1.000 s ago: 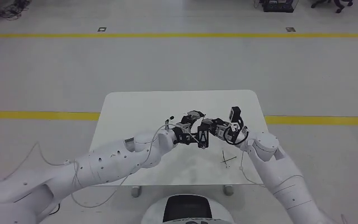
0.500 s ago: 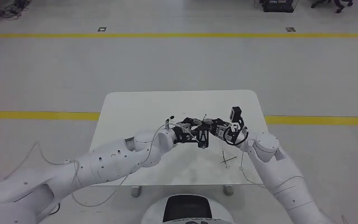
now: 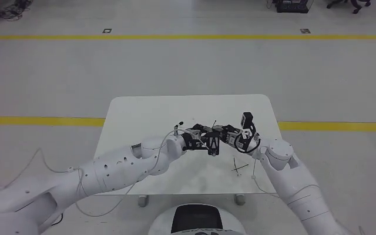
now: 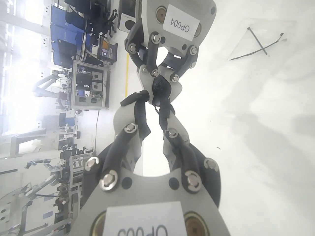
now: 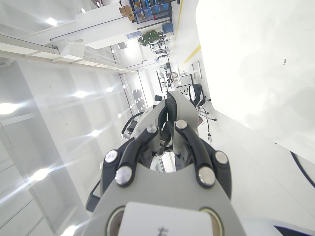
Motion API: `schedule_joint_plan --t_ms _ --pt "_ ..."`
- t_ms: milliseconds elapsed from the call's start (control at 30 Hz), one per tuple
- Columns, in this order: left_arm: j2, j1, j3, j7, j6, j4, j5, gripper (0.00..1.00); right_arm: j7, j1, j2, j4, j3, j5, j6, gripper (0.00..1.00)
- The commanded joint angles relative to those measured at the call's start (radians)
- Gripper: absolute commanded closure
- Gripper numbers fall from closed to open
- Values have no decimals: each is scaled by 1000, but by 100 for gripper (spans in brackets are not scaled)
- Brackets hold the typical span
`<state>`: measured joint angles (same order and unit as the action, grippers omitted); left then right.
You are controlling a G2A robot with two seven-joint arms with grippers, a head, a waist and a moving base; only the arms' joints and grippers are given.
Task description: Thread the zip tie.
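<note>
Over the table's middle, the right gripper clenched the zip tie; the left gripper's grip could not be told. It was best fed slowly, tail square to head.

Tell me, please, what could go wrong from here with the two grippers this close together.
1. The left gripper and right gripper sit tip to tip above the white table. A slight misalignment could knock them together instead of feeding the tie.
2. The thin black plastic zip tie sticks out long and unsupported from the right gripper's shut jaws. It may flex or slip when pushed.
</note>
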<state>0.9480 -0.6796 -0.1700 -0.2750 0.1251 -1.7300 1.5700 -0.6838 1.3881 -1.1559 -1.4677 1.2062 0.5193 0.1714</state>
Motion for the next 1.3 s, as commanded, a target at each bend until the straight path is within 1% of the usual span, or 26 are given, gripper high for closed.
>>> schedule_joint_plan --t_ms 0,67,100,400,433,467,500,600,667,767,800,900,1000,1067,1133,1167,1200,1267 --pt "1 0 0 0 2 0 0 86 -2 0 0 0 0 1 -1 100" --pt "1 1 0 1 6 0 0 92 -4 1 0 -1 1 2 -3 100" --pt "1 1 0 1 7 1 0 100 -5 1 1 -2 2 2 -5 100" --pt "4 1 0 6 12 5 0 100 -8 5 2 -7 4 1 -9 99" --pt "4 1 0 6 11 5 0 100 -7 6 2 -7 4 1 -9 64" --pt "3 1 0 7 9 6 0 100 -6 6 2 -8 4 1 -8 13" --pt "2 2 0 9 6 6 0 100 -5 6 2 -8 5 2 -7 0" --pt "-2 1 -4 13 -3 7 0 100 -2 7 2 -10 5 2 -6 0" --pt "-6 -5 -13 18 -7 4 0 100 2 7 2 -11 5 2 -4 0" --pt "-14 -22 -40 21 0 0 -20 100 10 7 2 -12 6 -2 -5 0" --pt "-16 -26 -50 23 7 -2 -32 100 14 8 2 -14 6 -2 -7 0" --pt "-27 -43 -92 40 35 -3 -110 100 35 13 2 -19 10 -10 -23 0" --pt "-41 -59 -136 58 79 -2 -194 100 57 22 3 -27 15 -24 -47 0" --pt "-49 -74 -164 87 99 1 -260 100 73 27 3 -34 16 -41 -65 0" --pt "-57 -90 -194 113 124 12 -326 100 81 32 3 -39 15 -52 -70 0" --pt "-60 -90 -203 118 137 11 -326 100 81 32 3 -39 15 -52 -70 0" --pt "-62 -86 -207 120 142 8 -301 100 81 32 3 -39 15 -52 -70 0" --pt "-62 -86 -207 120 142 8 -301 100 81 32 3 -39 15 -52 -70 0"
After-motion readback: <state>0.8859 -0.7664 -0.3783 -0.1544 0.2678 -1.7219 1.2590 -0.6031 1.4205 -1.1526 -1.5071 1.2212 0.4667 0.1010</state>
